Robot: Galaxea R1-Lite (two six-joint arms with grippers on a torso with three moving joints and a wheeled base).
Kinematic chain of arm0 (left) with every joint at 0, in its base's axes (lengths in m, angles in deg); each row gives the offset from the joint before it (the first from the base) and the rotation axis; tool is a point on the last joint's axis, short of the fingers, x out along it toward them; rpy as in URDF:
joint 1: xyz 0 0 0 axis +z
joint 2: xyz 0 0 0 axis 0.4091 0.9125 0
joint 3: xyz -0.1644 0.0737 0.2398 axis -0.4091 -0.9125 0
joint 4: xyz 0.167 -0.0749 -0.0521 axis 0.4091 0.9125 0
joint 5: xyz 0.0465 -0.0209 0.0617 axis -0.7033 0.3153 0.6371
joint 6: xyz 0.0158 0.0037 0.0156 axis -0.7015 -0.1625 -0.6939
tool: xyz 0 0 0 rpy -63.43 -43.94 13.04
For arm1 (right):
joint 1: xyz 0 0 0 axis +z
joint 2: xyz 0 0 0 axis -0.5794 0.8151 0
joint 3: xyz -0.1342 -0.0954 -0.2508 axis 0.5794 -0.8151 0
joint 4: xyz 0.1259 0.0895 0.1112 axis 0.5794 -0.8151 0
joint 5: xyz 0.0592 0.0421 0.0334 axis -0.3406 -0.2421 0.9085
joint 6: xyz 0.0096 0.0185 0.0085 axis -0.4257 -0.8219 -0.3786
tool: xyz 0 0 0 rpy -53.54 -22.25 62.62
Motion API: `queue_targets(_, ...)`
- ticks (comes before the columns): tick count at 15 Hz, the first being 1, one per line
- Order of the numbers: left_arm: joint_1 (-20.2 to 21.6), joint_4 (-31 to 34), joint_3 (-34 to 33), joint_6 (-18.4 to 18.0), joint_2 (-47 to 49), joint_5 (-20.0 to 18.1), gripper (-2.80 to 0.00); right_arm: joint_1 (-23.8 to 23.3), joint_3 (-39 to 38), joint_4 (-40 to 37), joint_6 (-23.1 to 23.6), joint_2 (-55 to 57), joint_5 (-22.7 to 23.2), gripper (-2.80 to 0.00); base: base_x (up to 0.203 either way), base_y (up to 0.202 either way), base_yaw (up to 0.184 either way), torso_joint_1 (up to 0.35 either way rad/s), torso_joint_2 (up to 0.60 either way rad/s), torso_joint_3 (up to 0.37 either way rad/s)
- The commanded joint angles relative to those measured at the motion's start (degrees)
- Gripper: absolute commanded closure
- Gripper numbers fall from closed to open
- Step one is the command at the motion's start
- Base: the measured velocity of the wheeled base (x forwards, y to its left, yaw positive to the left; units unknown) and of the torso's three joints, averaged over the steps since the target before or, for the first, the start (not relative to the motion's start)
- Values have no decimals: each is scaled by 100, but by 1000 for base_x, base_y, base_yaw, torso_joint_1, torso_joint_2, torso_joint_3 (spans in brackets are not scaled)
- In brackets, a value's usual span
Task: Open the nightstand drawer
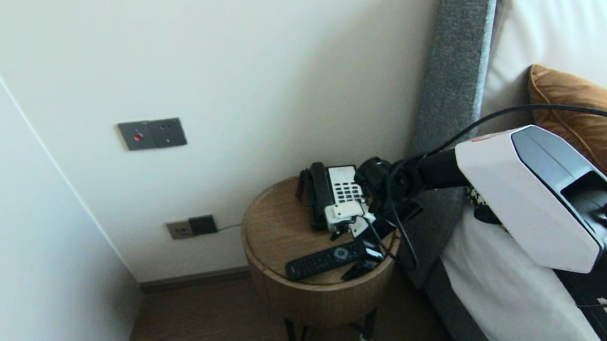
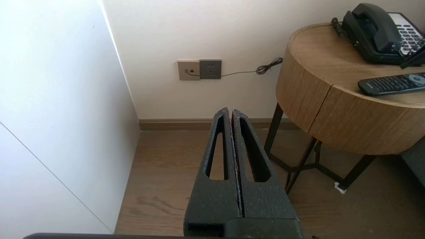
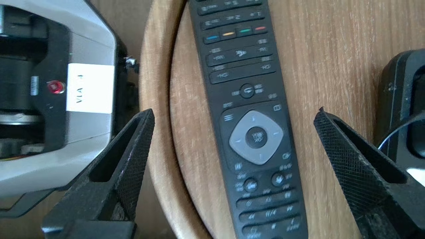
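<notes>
Grippers: right gripper [image 3: 234,114] gapes empty over one remote [image 3: 255,136] by one telephone [image 1: 334,195]; left [image 2: 231,111] closed.

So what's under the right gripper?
A black remote control on the round wooden side table, between the right gripper's spread fingers. The gripper covers the remote's end in the head view.

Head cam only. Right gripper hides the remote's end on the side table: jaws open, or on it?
Observer: Open. In the right wrist view the right gripper stands wide, the remote between its jaws, neither touching it.
Operator: Which part of it?
Observer: The silver navigation pad lies midway between the jaws.
Operator: Left arm? Not in my frame.
Observer: Left wrist view: left gripper shut, empty, over the floor beside the table.
</notes>
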Motion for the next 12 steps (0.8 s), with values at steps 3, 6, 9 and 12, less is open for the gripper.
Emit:
queue_targets(3, 2, 2, -8, 2, -9, 3, 0, -5, 22, 3, 34, 92, 20, -280, 0, 0, 0, 0, 0, 0)
queue_targets(6, 2, 2, 0, 2, -9, 3, 0, -7, 22, 3, 25, 119, 27, -280, 0, 0, 0, 0, 0, 0)
queue_targets(9, 2, 2, -8, 2, -9, 3, 0, -7, 22, 136, 11, 190, 33, -280, 0, 0, 0, 0, 0, 0)
queue_targets(12, 2, 2, -7, 2, -9, 3, 0, -7, 22, 197, -27, 207, 35, -280, 0, 0, 0, 0, 0, 0)
